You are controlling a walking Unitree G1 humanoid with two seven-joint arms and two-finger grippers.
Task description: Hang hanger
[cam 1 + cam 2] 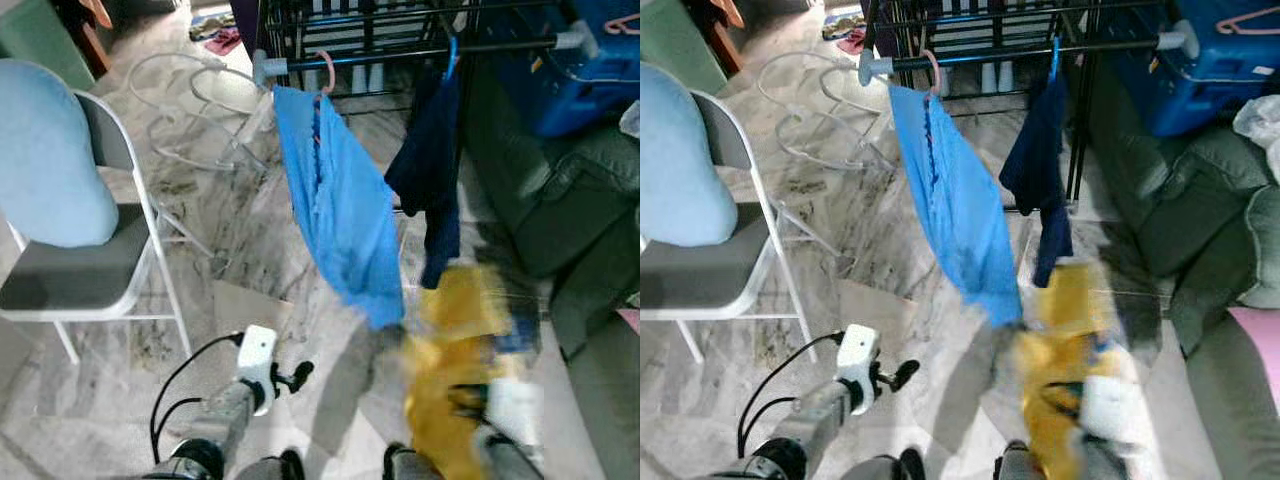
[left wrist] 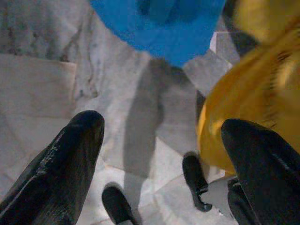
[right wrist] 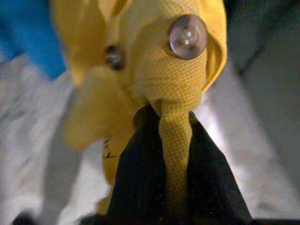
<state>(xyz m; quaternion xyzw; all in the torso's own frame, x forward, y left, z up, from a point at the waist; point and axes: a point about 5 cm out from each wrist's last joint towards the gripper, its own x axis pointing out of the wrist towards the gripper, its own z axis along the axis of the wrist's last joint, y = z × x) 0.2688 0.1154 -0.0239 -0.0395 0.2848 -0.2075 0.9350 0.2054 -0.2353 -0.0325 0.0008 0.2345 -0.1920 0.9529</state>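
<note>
A dark clothes rack rail crosses the top. On it hang a bright blue garment on a pink hanger and a navy garment on a blue hanger. Low on the right, a blurred yellow buttoned garment hangs below the rail. My right gripper is shut on a fold of this yellow cloth; its hanger cannot be made out. My left gripper is low on the left, open and holding nothing, with its fingers spread above the floor.
A folding chair with a light blue cushion stands on the left. A dark green sofa and a blue container are on the right. A white tubular frame and a flat board lie on the marble floor.
</note>
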